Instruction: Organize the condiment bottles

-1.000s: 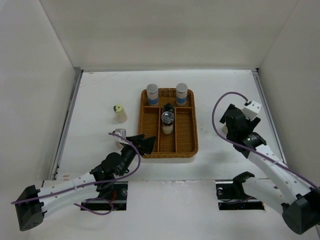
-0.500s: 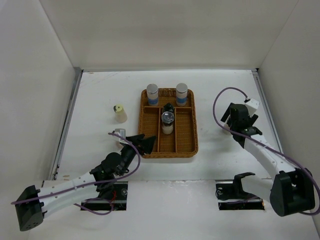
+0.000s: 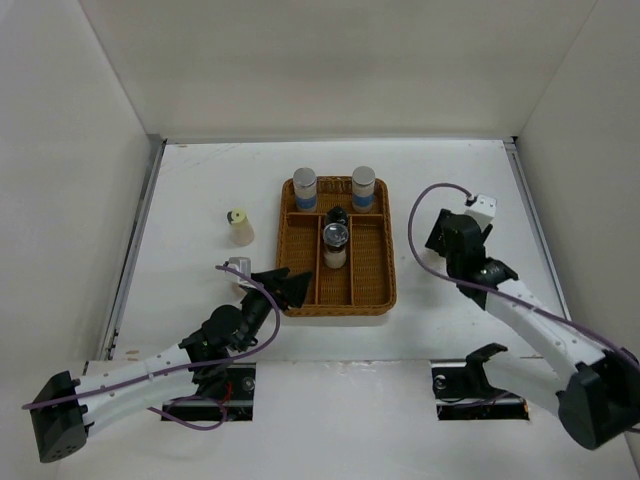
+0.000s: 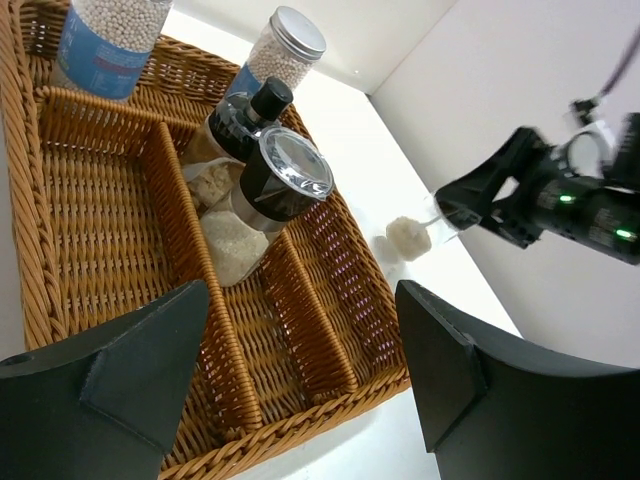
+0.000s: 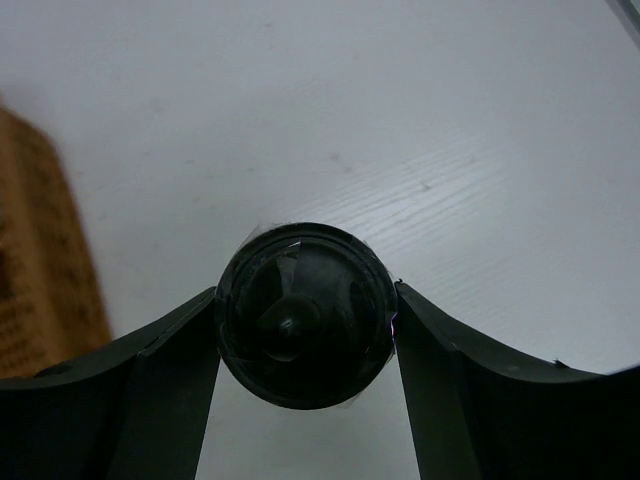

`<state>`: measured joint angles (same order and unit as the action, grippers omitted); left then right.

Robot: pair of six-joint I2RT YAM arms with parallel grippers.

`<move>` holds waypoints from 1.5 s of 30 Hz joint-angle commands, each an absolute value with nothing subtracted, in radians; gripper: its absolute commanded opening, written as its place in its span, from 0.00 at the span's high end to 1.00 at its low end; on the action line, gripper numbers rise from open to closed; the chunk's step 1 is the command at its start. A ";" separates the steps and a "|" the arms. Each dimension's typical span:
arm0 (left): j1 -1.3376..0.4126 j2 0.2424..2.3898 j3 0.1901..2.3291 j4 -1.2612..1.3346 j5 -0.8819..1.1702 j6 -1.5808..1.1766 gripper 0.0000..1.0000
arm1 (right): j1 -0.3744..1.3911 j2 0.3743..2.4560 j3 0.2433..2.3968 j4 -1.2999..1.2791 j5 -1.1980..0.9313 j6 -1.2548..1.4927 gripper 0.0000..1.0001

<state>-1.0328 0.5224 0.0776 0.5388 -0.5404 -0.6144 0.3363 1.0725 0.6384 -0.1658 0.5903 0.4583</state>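
Note:
The brown wicker tray (image 3: 375,290) holds two silver-lidded, blue-labelled jars (image 3: 305,187) (image 3: 363,186) in its far compartments. Two black-topped glass shakers (image 3: 336,215) (image 3: 335,243) stand in its middle lane. A cream shaker (image 3: 238,226) stands alone on the table left of the tray. My left gripper (image 3: 285,288) is open and empty at the tray's near left corner. My right gripper (image 5: 305,320) is shut on a black-topped shaker (image 5: 303,313), right of the tray. The left wrist view shows that shaker (image 4: 408,238) holding white grains.
White walls close in the table on the left, back and right. The tray's near left and right lanes (image 4: 300,340) hold nothing. The tray's edge (image 5: 40,260) shows at the left of the right wrist view.
My right arm has moved left toward the tray with the shaker in its jaws. The left arm and the bottles in the tray have not moved.

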 commanded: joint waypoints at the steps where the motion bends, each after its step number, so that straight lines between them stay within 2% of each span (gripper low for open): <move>1: -1.035 0.522 0.067 0.591 -0.534 -0.612 0.25 | 0.480 0.924 0.689 -0.155 0.667 0.459 0.51; 6: -1.033 0.532 0.074 0.592 -0.531 -0.618 0.26 | 0.808 0.853 0.732 -0.247 0.660 0.525 0.53; 10: -1.019 0.538 0.083 0.581 -0.537 -0.614 0.26 | 1.042 0.952 0.794 -0.252 0.704 0.544 0.53; 14: -1.016 0.525 0.090 0.563 -0.548 -0.606 0.26 | 1.163 1.057 0.873 -0.221 0.721 0.540 0.52; 22: -1.007 0.485 0.103 0.494 -0.564 -0.607 0.26 | 1.206 1.202 0.907 -0.008 0.721 0.482 0.52; 29: -1.002 0.408 0.109 0.419 -0.589 -0.604 0.26 | 1.219 1.367 0.968 0.002 0.730 0.457 0.50; 38: -1.002 0.390 0.264 0.108 -0.704 -0.634 0.26 | 1.228 1.542 1.008 0.006 0.773 0.449 0.46; 40: -0.999 0.387 0.305 0.037 -0.733 -0.638 0.26 | 1.228 1.557 1.008 0.012 0.776 0.460 0.41; 43: -0.999 0.383 0.366 -0.073 -0.782 -0.647 0.24 | 1.237 1.563 0.994 0.024 0.787 0.468 0.22; 45: -0.999 0.388 0.411 -0.150 -0.830 -0.649 0.22 | 1.245 1.554 0.974 0.043 0.798 0.468 0.14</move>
